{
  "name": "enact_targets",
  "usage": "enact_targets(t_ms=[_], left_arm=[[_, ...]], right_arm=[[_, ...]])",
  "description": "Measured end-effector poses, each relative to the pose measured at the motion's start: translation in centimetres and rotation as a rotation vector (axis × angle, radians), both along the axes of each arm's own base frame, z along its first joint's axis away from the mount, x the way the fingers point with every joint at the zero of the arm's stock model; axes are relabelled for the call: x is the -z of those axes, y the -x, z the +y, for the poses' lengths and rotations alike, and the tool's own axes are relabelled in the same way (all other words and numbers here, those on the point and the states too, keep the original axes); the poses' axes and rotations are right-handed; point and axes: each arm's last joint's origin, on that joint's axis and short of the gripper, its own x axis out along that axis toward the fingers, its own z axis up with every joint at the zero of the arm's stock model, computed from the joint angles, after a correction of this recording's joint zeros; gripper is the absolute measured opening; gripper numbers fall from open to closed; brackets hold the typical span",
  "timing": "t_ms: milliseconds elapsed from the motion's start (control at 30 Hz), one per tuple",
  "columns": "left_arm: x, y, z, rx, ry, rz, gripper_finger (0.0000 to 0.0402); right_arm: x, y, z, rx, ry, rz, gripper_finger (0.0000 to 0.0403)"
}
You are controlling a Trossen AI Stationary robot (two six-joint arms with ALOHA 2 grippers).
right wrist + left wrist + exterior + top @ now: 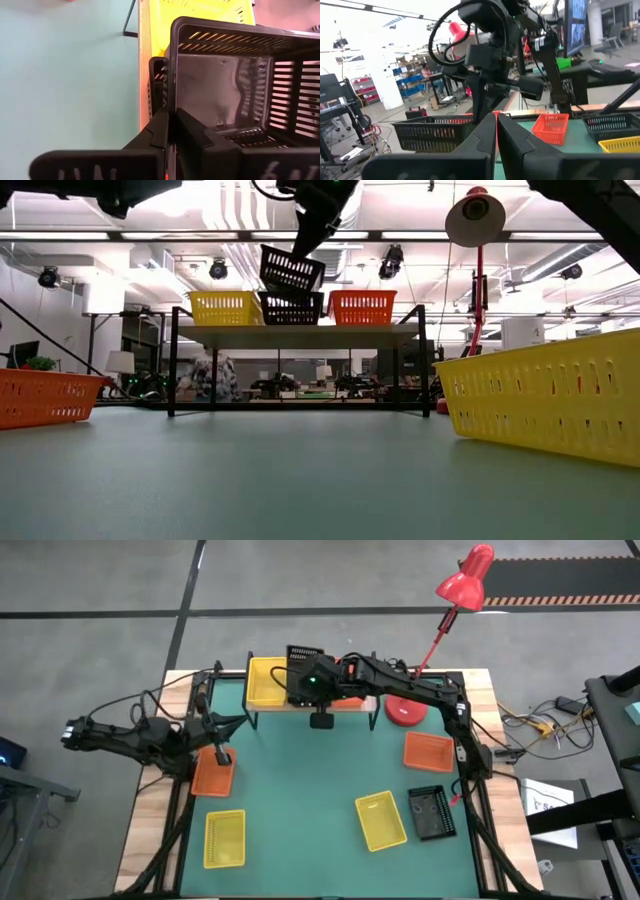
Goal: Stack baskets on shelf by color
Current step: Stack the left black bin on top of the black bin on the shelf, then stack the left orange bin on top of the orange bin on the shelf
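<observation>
The green table (320,770) carries the low wooden shelf (300,330) at its far edge, and beside the shelf's right end stands the red desk lamp (466,580). On the shelf top a yellow basket (226,307) sits at the left, a black basket (292,308) in the middle and an orange-red basket (362,306) at the right. The right arm reaches across over the shelf's middle, and the right gripper (171,125) has its jaws clenched on the wall of a second black basket (291,270), which hangs tilted just above the black one on the shelf, its lower edge close to or touching that one's rim; the low view does not settle which. The left arm is held high over the table's left side, and the left gripper (222,754) rests over an orange-red basket on the table (212,774) with its jaws drawn nearly together, only a thin gap between them and nothing visibly held. On the open table lie another orange-red basket near the right edge (429,751), a yellow basket toward the front left (224,838), a yellow basket front of centre (381,820) and, just beside it, a third black basket (433,813).
</observation>
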Motion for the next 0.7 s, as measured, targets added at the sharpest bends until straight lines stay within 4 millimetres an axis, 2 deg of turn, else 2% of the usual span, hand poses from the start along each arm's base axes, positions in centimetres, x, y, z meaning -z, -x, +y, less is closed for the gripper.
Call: enact_targets(t_ms=[233, 500, 700], left_arm=[[-0.01, 0.63, 0.12, 0.000, 0.007, -0.034, 0.0000], [0.15, 0.49, 0.09, 0.002, 0.010, -0.022, 0.0000], [0.16, 0.48, 0.08, 0.004, 0.011, -0.022, 0.0000]], right_arm=[[-0.04, -0.03, -0.06, 0.022, -0.005, -0.011, 0.0036], [-0.07, -0.07, -0.09, 0.025, -0.006, -0.017, 0.0056], [-0.39, -0.38, -0.06, 0.010, 0.011, -0.058, 0.0054]])
